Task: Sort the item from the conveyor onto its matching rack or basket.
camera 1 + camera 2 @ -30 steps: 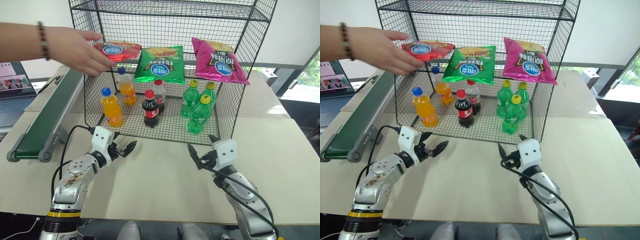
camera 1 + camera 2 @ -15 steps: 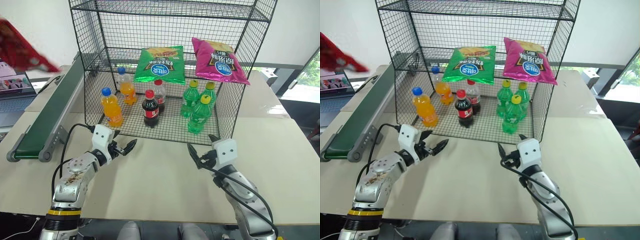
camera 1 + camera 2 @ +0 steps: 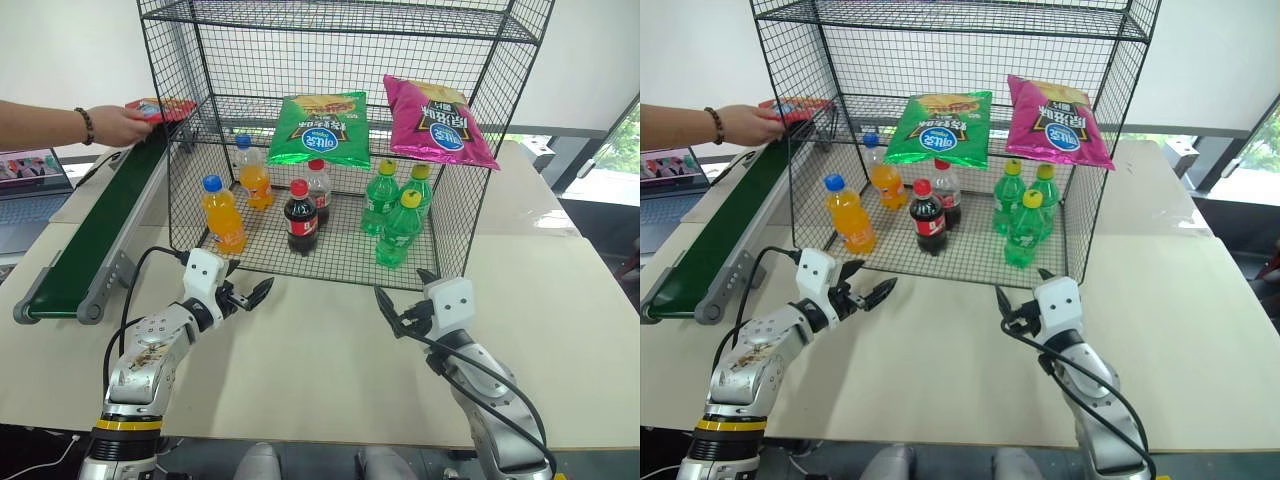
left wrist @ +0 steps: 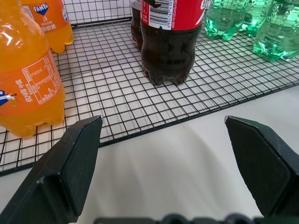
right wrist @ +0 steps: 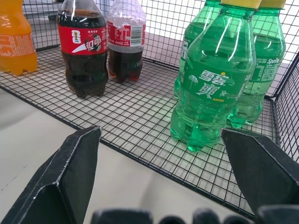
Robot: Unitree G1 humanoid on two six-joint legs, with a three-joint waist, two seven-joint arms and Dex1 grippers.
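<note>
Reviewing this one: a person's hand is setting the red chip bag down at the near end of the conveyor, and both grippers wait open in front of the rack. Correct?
Not quite. The hand holds the red chip bag at the far end of the conveyor, beside the rack, as the left eye view shows. The left gripper and right gripper do wait open before the rack.

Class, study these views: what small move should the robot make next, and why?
Probably hold both arms where they are. A person's hand grips the flat red crinkly chip bag over the far end of the dark green conveyor belt; the open left pincer and open right pincer hover far from it.
</note>
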